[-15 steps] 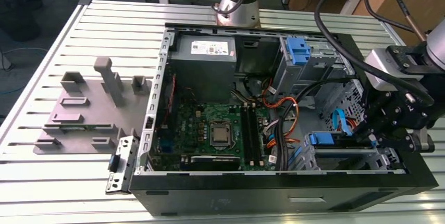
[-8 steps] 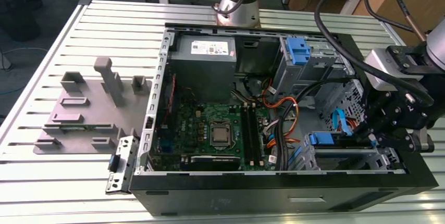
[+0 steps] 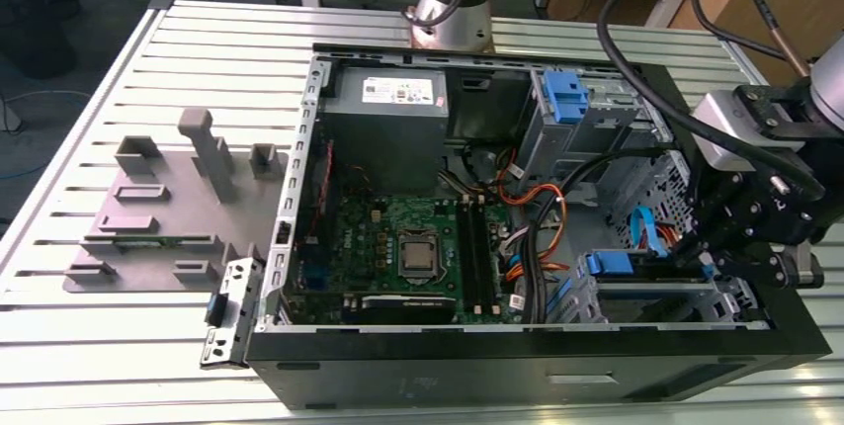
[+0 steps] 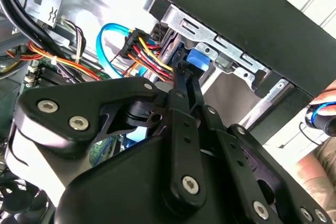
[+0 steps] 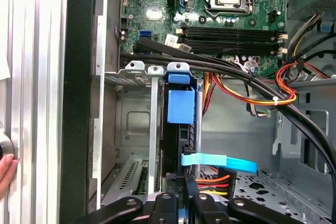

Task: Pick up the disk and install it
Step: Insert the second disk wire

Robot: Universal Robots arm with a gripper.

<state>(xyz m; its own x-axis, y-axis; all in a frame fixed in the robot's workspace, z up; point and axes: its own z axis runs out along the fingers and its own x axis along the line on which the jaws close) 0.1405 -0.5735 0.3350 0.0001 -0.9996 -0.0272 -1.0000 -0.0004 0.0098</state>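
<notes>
Disk (image 5: pixel 181 106) in drive cage (image 5: pixel 134 124) at case (image 5: pixel 79 77) corner. Gripper (image 4: pixel 185 73) at disk's end; grip: cannot tell.

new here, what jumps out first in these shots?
An open black computer case lies on the slatted metal table, its green motherboard bare. At the exterior view's right, the black gripper reaches into the drive cage. There the disk, with its blue handle, sits in a slot beside bright red, yellow and orange wires.
</notes>
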